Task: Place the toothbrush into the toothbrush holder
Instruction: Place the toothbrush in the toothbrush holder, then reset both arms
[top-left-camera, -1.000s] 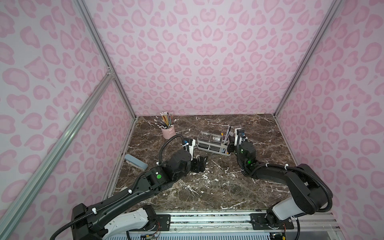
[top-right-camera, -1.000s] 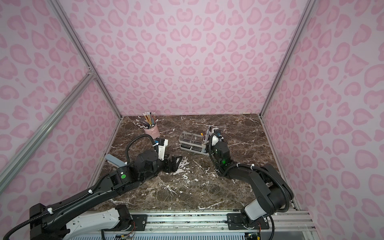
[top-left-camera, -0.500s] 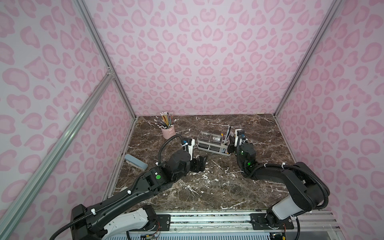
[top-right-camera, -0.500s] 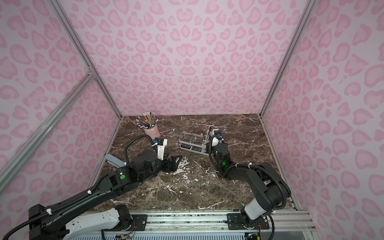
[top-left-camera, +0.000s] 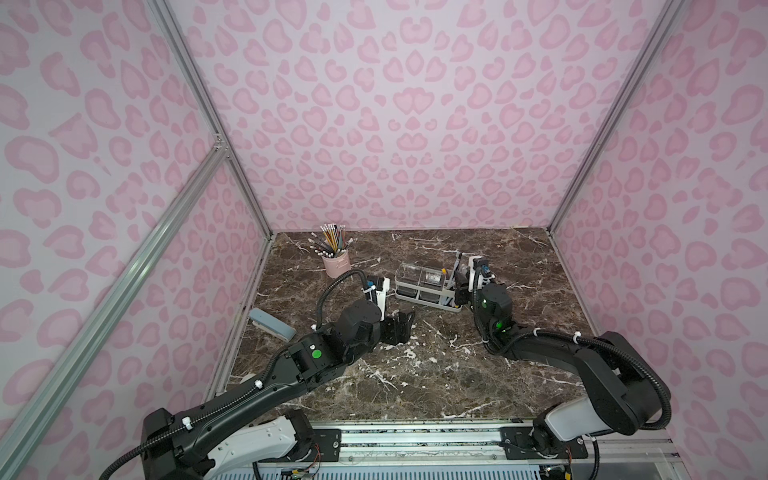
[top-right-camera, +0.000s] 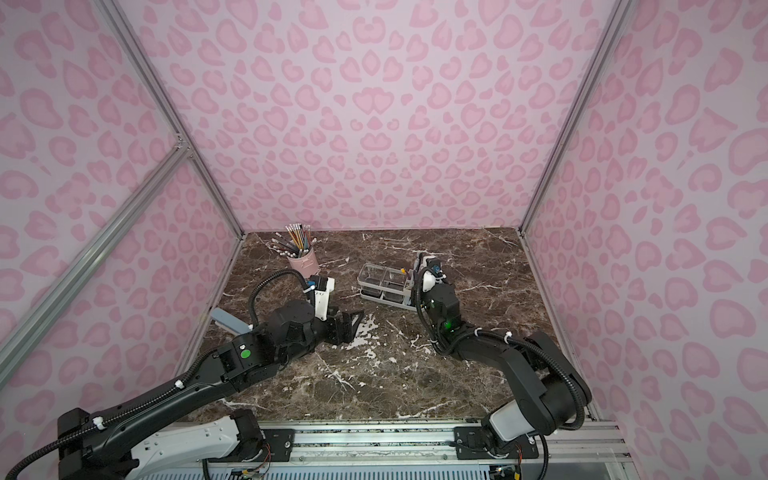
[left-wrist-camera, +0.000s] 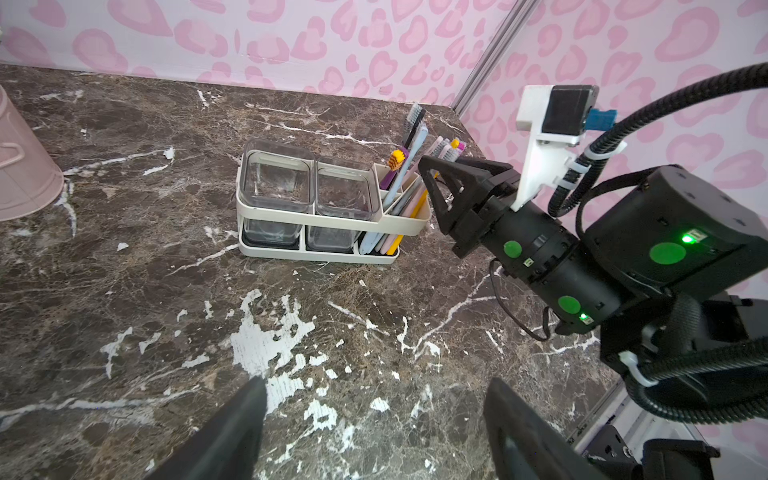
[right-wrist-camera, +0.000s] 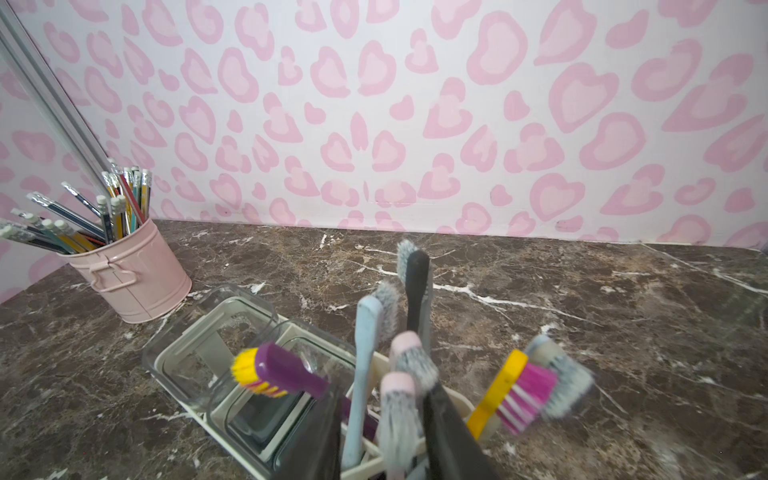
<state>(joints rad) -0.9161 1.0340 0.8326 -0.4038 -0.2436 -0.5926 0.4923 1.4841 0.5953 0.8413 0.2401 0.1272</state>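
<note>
The white toothbrush holder (top-left-camera: 424, 286) (top-right-camera: 384, 286) stands on the marble toward the back, with two clear lidded boxes and a slotted end (right-wrist-camera: 455, 397). Several toothbrushes stand in that slotted end. A pink toothbrush (right-wrist-camera: 397, 399) with grey bristles, blurred, is upright in it between my right fingers. My right gripper (right-wrist-camera: 378, 415) (top-left-camera: 459, 282) hangs over the slotted end, jaws parted, with a light blue brush (right-wrist-camera: 365, 353) also between them. My left gripper (left-wrist-camera: 374, 399) (top-left-camera: 401, 328) is open and holds nothing, high over the marble in front of the holder.
A pink cup of pencils (top-left-camera: 336, 264) (right-wrist-camera: 133, 282) stands at the back left. A grey-blue flat object (top-left-camera: 272, 328) lies against the left wall. Pink patterned walls close in three sides.
My right gripper's jaws have parted at the holder's slotted end. Both arms stay almost where they were.
</note>
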